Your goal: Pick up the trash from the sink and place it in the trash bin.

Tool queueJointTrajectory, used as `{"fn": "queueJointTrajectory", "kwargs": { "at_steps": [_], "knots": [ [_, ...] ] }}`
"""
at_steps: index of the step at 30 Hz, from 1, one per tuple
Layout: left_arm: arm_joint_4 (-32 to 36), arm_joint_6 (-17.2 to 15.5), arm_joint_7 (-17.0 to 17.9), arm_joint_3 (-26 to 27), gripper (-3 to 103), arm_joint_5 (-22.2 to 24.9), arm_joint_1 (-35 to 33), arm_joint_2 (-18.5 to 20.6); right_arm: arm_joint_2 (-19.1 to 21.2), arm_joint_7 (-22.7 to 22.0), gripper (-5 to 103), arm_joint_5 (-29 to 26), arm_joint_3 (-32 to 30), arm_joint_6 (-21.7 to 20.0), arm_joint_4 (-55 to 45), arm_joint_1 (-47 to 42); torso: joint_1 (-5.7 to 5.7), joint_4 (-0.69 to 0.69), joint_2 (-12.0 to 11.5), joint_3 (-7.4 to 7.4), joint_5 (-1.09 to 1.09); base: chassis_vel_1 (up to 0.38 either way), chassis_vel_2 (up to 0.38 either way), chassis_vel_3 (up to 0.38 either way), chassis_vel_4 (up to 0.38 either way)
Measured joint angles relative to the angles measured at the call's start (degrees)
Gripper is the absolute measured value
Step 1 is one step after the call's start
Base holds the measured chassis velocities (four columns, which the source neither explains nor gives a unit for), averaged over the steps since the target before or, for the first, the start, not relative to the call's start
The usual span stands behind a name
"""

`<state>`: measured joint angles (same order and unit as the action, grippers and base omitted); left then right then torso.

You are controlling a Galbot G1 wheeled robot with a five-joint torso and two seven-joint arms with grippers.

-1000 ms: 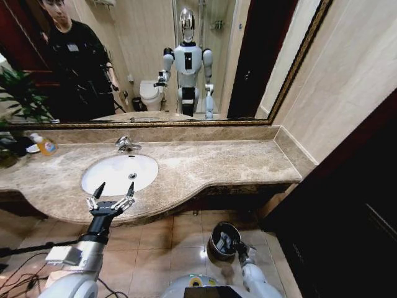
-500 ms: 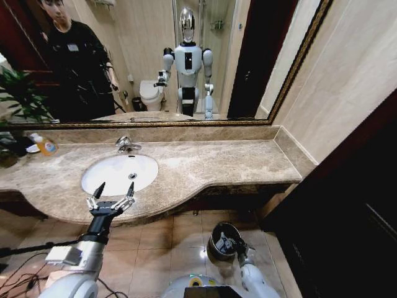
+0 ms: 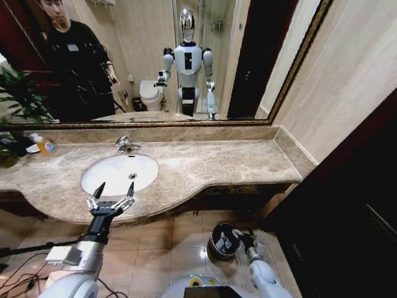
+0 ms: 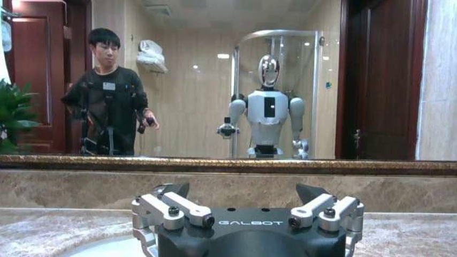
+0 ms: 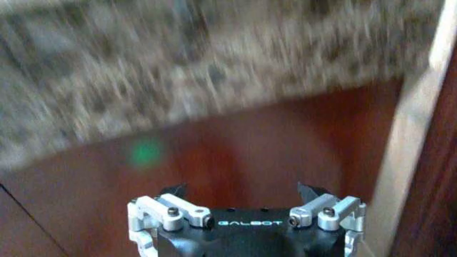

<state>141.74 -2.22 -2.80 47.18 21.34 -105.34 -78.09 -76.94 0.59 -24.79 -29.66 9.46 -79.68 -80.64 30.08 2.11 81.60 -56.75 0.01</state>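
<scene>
The white oval sink sits in the beige marble counter with a chrome tap behind it. The trash is in the bin. My left gripper hovers open over the counter's front edge, just before the sink, with nothing between its fingers. In the left wrist view that gripper points at the mirror wall. The dark round trash bin stands on the tiled floor below the counter. My right gripper is low beside the bin's right rim. In the right wrist view it is open and empty, facing the cabinet front.
A yellow-orange bottle stands at the counter's far left near a potted plant. A large mirror backs the counter. A dark wooden panel closes off the right side. Cables lie on the floor at the left.
My right gripper has swung from over the bin's rim to the bin's right side, and its arm has shifted right. The left arm has stayed still.
</scene>
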Motion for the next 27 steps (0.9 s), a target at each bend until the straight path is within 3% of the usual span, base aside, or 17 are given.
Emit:
{"fn": "queueJointTrajectory", "kwargs": {
  "at_steps": [11, 19, 27],
  "knots": [
    [0.00, 0.00, 0.00, 0.00, 100, 0.00, 0.00, 0.00, -1.62, 4.74, 100, 0.63, -6.40, -4.20, -22.35, -2.83, 0.00, 0.01, 0.00, 0.00, -0.02, 0.000, 0.000, 0.000, 0.000],
    [0.00, 0.00, 0.00, 0.00, 100, 0.00, 0.00, 0.00, -1.71, 5.09, 100, 2.27, -6.97, -5.86, -35.50, -4.19, 0.00, 0.00, 0.00, 0.00, -0.02, 0.000, 0.000, 0.000, 0.000],
    [0.00, 0.00, 0.00, 0.00, 100, 0.00, 0.00, 0.00, -1.70, 6.65, 100, 4.56, -6.51, -8.36, -42.16, -5.63, 0.00, 0.00, 0.00, 0.00, -0.02, 0.000, 0.000, 0.000, 0.000]
  ]
}}
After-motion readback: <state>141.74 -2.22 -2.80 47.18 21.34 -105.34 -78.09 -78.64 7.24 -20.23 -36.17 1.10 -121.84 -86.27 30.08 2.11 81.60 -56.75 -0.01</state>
